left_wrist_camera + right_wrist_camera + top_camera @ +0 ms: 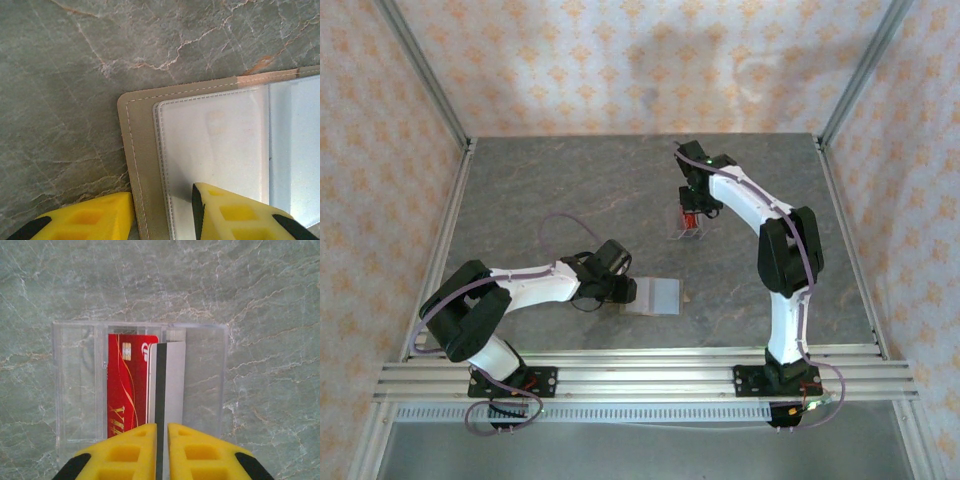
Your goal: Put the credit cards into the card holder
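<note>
— Yellow fingers (235, 217) of the left gripper (162, 210) sit closest to the lens. How do they stand against the card holder (142, 150)?

— They stand apart. One finger is over the grey marble-look table (75, 75), just outside the card holder's stitched edge. The other is over its clear plastic sleeve (215, 145), and the edge lies in the gap between them. Whether either pad presses down cannot be told.

— And the card holder itself?

— It lies open and flat on the table, with its olive-brown border around the outside and its pale sleeves facing up. From above, the left gripper is at the side of the card holder nearer the left arm's base.

— Where is the right gripper (161, 427)?

— It is beyond the card holder and a little to its right, well apart from it. It hangs over a clear slotted rack (75, 380). Its jaws are nearly together, not yet pinching a dark-striped credit card (160, 385) that stands upright in the rack. A pale grey surface shows just beside the card's dark stripe.

— Are there other cards?

— A red credit card (127, 385) with a gold chip and curved gold lines stands upright in the same rack, just beside the dark-striped one. It too is well apart from the card holder.
</note>
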Controlling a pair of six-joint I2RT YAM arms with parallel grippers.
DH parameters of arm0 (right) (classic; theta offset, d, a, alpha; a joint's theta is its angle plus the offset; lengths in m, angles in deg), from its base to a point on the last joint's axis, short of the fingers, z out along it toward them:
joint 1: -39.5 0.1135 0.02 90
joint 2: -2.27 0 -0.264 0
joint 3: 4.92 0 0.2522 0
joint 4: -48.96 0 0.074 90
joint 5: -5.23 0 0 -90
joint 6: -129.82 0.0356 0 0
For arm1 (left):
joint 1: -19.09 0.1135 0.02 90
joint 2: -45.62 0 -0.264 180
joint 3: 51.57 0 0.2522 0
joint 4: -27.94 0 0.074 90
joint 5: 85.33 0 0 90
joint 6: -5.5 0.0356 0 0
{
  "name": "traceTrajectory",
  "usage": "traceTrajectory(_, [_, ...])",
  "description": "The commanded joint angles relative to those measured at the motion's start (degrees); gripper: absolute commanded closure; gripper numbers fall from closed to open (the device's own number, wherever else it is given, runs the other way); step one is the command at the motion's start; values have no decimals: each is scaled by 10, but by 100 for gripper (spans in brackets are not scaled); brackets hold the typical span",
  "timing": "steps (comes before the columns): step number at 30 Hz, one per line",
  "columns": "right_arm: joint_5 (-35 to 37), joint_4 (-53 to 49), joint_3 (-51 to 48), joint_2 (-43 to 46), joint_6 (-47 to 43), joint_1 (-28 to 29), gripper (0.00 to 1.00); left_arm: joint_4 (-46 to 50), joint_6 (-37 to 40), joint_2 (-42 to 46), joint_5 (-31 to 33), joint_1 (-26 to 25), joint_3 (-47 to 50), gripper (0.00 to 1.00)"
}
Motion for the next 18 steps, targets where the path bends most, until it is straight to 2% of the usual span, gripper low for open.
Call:
traceTrajectory(1, [-5, 5, -5, 27, 9, -4, 86, 19, 7, -8, 31, 13, 1, 62])
traceTrajectory(7, [1, -2, -3, 10, 8, -3, 91, 30, 9, 3, 32, 13, -5, 62])
traceTrajectory(18, [20, 0, -26, 37, 4, -4, 100, 38, 14, 6, 34, 16, -13, 62])
